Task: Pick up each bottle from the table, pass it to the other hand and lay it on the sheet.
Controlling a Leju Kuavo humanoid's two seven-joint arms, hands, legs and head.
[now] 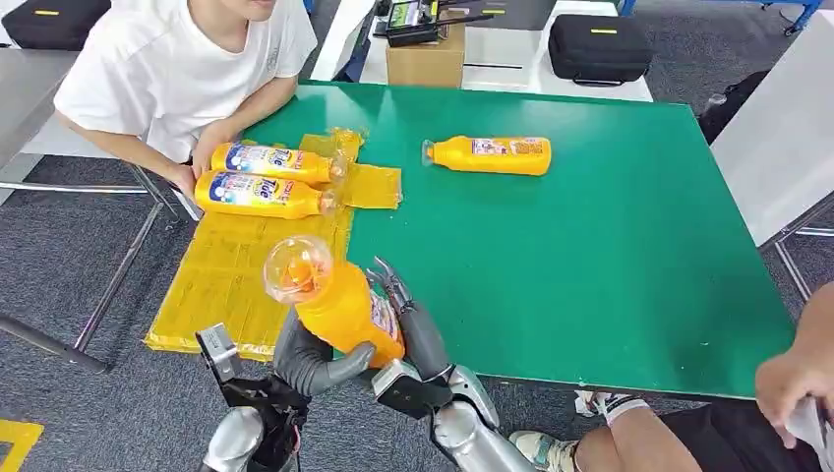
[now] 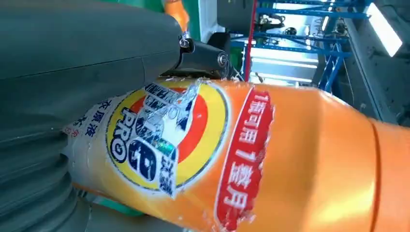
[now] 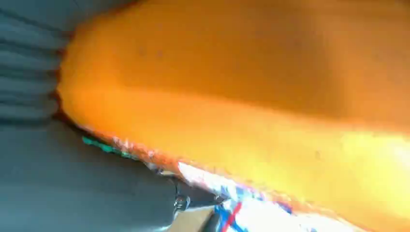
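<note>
An orange detergent bottle (image 1: pixel 339 300) with a clear cap stands tilted above the table's front edge, between my two hands. My left hand (image 1: pixel 313 360) wraps its thumb around the bottle's lower body. My right hand (image 1: pixel 417 332) presses its fingers against the other side. Up close, the bottle (image 2: pixel 270 164) with its label lies against my left hand (image 2: pixel 72 58), and the orange body (image 3: pixel 241 72) lies against my right hand (image 3: pixel 72 183). Two bottles (image 1: pixel 270 159) (image 1: pixel 261 194) lie on the yellow sheet (image 1: pixel 231 280). Another bottle (image 1: pixel 492 154) lies on the green table (image 1: pixel 590 265).
A person in a white shirt leans at the table's far left, a hand (image 1: pixel 202 157) by the two laid bottles. Another person's arm (image 1: pixel 797 379) is at the near right corner. A cardboard box (image 1: pixel 425 59) and a black case (image 1: pixel 598 47) sit behind the table.
</note>
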